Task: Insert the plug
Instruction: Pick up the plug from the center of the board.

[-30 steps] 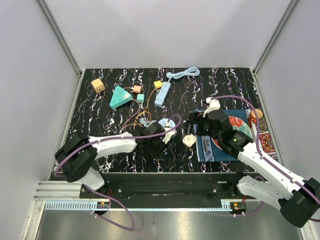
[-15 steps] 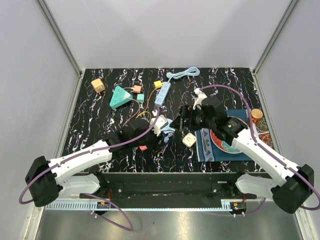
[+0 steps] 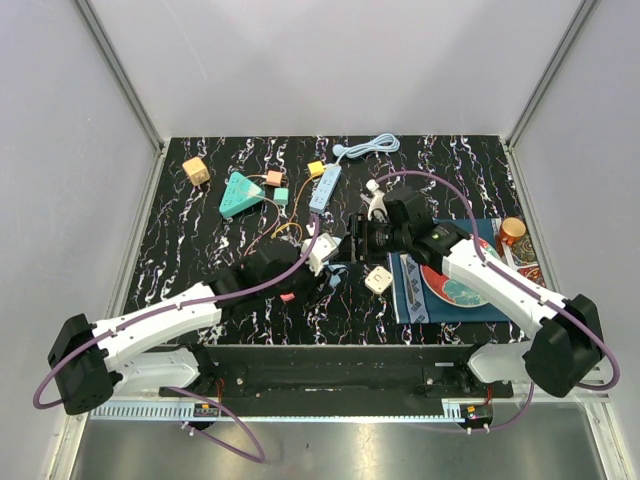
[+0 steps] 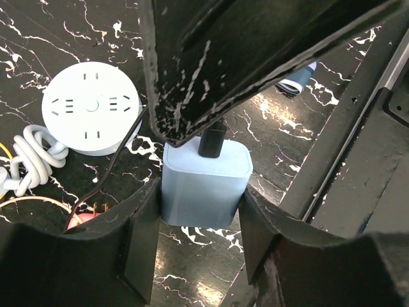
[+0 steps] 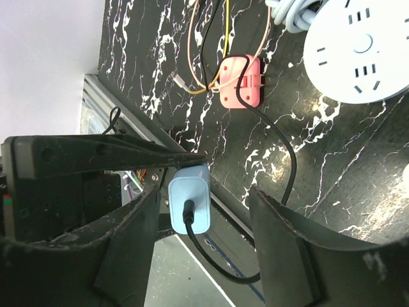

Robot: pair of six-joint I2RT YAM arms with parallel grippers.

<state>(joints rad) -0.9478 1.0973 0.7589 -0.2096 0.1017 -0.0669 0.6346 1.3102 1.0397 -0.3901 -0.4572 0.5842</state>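
Observation:
A light blue plug block (image 4: 204,182) with a black cable in its top sits between the fingers of my left gripper (image 4: 198,214), which is shut on its sides and holds it above the table. The right wrist view shows the same block (image 5: 190,198) just below the spread fingers of my right gripper (image 5: 203,199), which is open, with a wide gap on one side. The round white socket (image 4: 91,109) lies on the table to the left of the block; it also shows in the right wrist view (image 5: 361,51). In the top view both grippers meet at mid-table, left (image 3: 322,258) and right (image 3: 352,245).
A pink connector (image 5: 241,89) with thin wires lies near the socket. A white cube adapter (image 3: 377,279), a blue power strip (image 3: 325,187), a teal triangle (image 3: 240,193), an orange cube (image 3: 196,170), and a blue mat with a plate (image 3: 412,295) are around.
My left arm has risen, carrying the plug block up above mid-table. My right gripper has moved left and now has its open fingers just above the block.

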